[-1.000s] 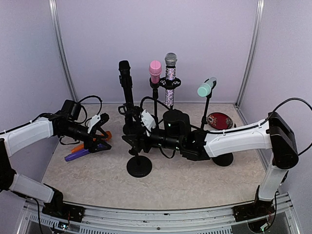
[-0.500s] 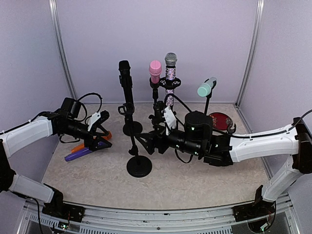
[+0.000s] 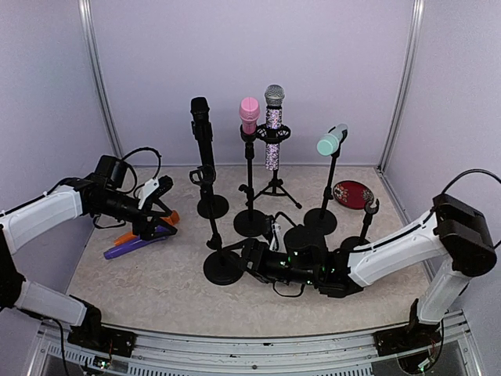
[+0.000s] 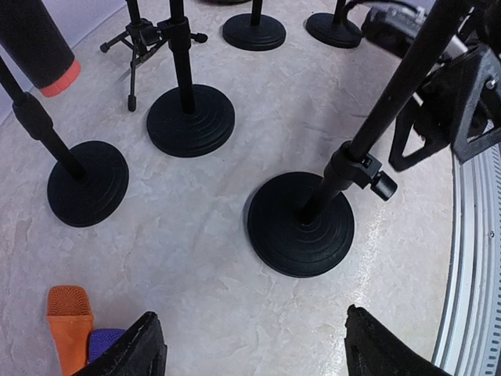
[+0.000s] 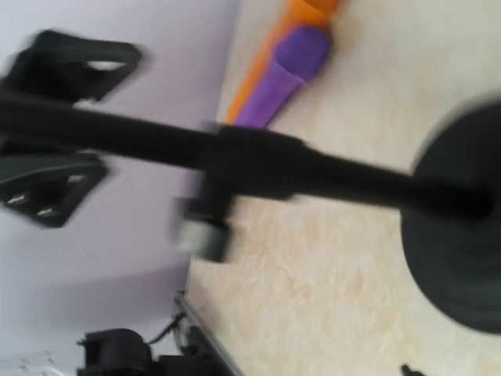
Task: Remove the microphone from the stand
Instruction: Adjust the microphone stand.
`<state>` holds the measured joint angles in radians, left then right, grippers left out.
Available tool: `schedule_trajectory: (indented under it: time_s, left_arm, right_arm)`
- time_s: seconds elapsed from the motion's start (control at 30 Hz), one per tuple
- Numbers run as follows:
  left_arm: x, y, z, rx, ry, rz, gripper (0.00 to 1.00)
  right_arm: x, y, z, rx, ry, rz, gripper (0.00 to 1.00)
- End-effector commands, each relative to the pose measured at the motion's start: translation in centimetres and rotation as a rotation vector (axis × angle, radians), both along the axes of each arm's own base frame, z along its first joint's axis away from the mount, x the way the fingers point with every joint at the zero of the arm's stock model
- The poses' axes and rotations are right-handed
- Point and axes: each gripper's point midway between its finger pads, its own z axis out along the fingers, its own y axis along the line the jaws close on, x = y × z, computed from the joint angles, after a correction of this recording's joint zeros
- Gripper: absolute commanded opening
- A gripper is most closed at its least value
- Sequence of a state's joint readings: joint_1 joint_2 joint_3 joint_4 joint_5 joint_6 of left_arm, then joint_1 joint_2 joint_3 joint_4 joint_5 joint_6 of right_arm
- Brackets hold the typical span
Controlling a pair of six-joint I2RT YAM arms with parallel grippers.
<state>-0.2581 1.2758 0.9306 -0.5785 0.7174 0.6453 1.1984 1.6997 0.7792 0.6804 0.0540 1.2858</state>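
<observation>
Gaping wide, left gripper [image 4: 250, 333] jaws hover empty.

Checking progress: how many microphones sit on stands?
4: black microphone back left, pink microphone and glittery microphone centre, teal microphone right. None looks hidden.

A dark red dish [image 3: 353, 193] sits on the beige marbled table [image 3: 156, 290] near the back right corner.
</observation>
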Motion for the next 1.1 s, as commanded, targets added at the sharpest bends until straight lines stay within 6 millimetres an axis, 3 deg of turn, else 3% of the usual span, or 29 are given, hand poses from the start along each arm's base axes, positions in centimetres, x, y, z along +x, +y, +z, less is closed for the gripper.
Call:
schedule_trajectory:
  time_s: [0.0,0.2,0.53,1.07]
  left_arm:
    - [0.2,0.3,2.3,0.007,-0.081,-0.002,0.76]
    - [-0.3,0.5,2.7,0.009,-0.101,0.000,0.76]
    - [-0.4,0.7,2.0,0.029,-0.093,-0.002,0.76]
    - [-0.3,0.4,1.7,0.030,-0.091,-0.009,0.76]
  right_arm:
    - [0.3,2.4,1.8,0.278,0.197,0.003,0.78]
    - [1.9,5.2,1.6,0.358,0.213,0.010,0.72]
    - [3.6,6.4,1.1,0.402,0.225,-0.009,0.53]
    - [3.8,4.9,-0.7,0.265,0.240,-0.093,0.05]
